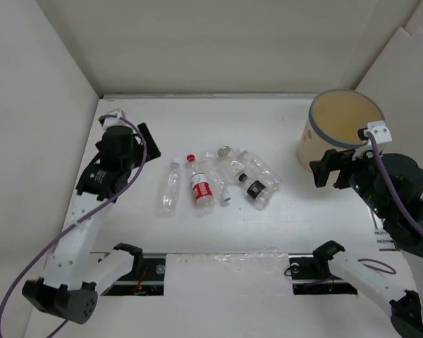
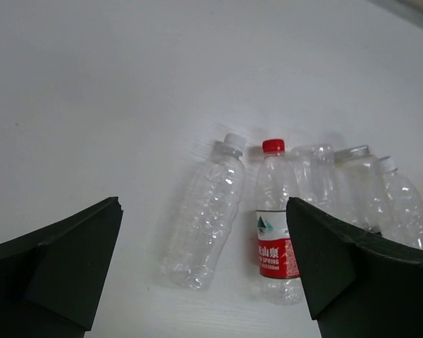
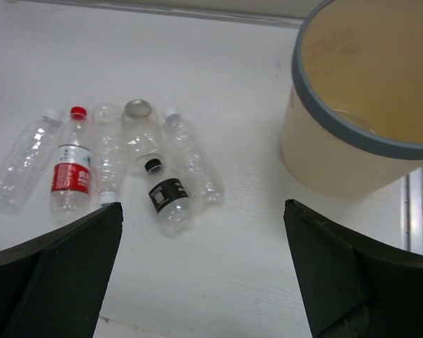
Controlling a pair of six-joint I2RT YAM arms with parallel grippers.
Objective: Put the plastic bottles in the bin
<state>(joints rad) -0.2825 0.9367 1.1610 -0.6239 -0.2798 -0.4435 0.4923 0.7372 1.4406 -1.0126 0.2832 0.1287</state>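
Nothing held on either arm: left gripper is spread wide and empty, hovering off the table just left of the cluster. Its wrist view looks down on the white-capped bottle and the red-label bottle, side by side, caps toward the far wall. The right gripper is also wide and empty, just beside the bin. The plastic bottles lie flat mid-table, six by my count, packed close. The black-label bottle sits toward the right end, on the right arm's side. The bin stands upright far right, well apart from the bottles, and what I can see of its inside shows no bottle. So I read this as step one: approach for the first pick, nothing binned yet. Next move, likely: jaws down across the white-capped bottle's body — it's outermost, with free table on its left. Close gently — thin clear plastic will dent or squirt out. The bin is on the right arm's side, so it's a long carry for the left.
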